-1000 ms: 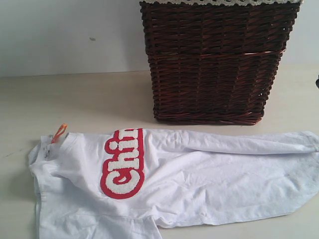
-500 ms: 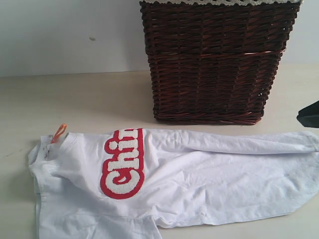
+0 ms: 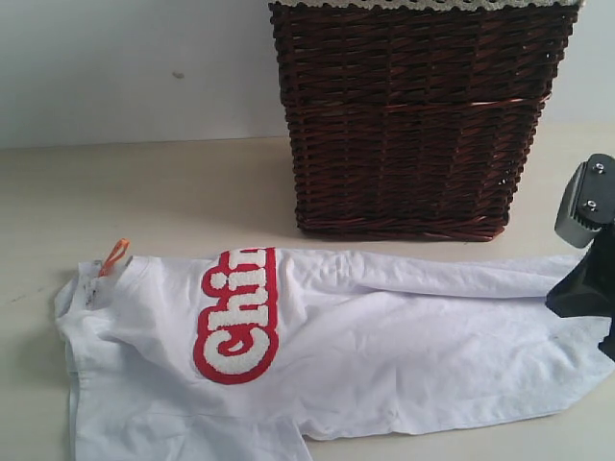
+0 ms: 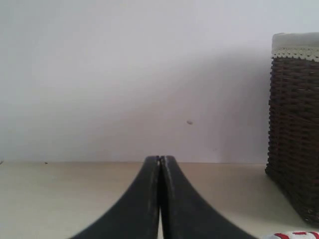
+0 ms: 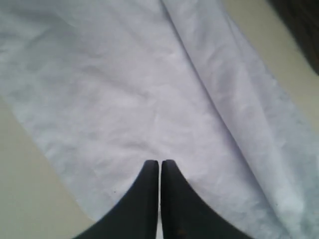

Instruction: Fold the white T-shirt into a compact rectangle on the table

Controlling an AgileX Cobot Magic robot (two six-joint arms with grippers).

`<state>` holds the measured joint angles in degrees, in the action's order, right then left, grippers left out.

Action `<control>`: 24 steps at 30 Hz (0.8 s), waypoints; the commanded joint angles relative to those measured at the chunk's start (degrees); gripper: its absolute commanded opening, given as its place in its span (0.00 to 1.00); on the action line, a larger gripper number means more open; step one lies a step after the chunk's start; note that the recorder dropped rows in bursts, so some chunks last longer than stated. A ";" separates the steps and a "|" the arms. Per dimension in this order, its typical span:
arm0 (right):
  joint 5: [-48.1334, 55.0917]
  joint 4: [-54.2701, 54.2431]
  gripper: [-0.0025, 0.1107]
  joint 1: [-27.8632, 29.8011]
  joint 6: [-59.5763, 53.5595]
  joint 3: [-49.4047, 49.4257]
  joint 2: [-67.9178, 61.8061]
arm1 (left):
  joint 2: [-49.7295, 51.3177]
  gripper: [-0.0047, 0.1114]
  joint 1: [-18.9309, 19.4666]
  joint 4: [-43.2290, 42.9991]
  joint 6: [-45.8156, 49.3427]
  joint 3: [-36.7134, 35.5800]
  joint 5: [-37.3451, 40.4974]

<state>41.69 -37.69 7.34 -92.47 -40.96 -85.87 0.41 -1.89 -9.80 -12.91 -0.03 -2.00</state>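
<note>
We see the white T-shirt (image 3: 404, 336) lying sideways across the lower half of the exterior frame, flat on the table (image 3: 144, 192). It is folded lengthwise, so the red patch (image 3: 238, 317) shows only part of its fuzzy white lettering. An orange neck tag (image 3: 115, 255) sticks up at its left end. A dark wicker basket (image 3: 413, 125) stands upper centre, near the shirt's far edge. The right gripper (image 3: 584, 288) hangs at the right edge over the hem end, fingers pressed together on nothing. The left gripper (image 4: 160, 159), seen only in its wrist view, is likewise clenched and empty.
</note>
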 commanded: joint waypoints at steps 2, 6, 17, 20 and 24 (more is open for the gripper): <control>-2.99 -1.03 0.05 -0.04 -3.24 -0.04 -7.98 | -0.41 0.04 0.09 0.25 -0.51 0.03 -0.15; -6.82 -1.44 0.05 -0.04 -3.61 -0.04 -13.36 | -0.41 0.04 0.09 0.25 -0.51 0.03 -0.15; 4.89 9.10 0.05 -0.04 -3.34 -0.04 -18.97 | -0.41 0.04 0.09 0.25 -0.51 0.03 -0.15; 9.90 13.75 0.05 -0.04 -2.50 -0.04 -18.97 | -0.41 0.04 0.09 0.25 -0.51 0.03 -0.15; 13.31 16.85 0.05 -0.04 -1.82 -0.04 -18.97 | -0.41 0.04 0.09 0.25 -0.51 0.03 -0.15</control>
<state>52.67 -25.42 7.34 -94.83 -41.66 -104.20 0.41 -1.89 -9.80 -12.91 -0.03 -2.00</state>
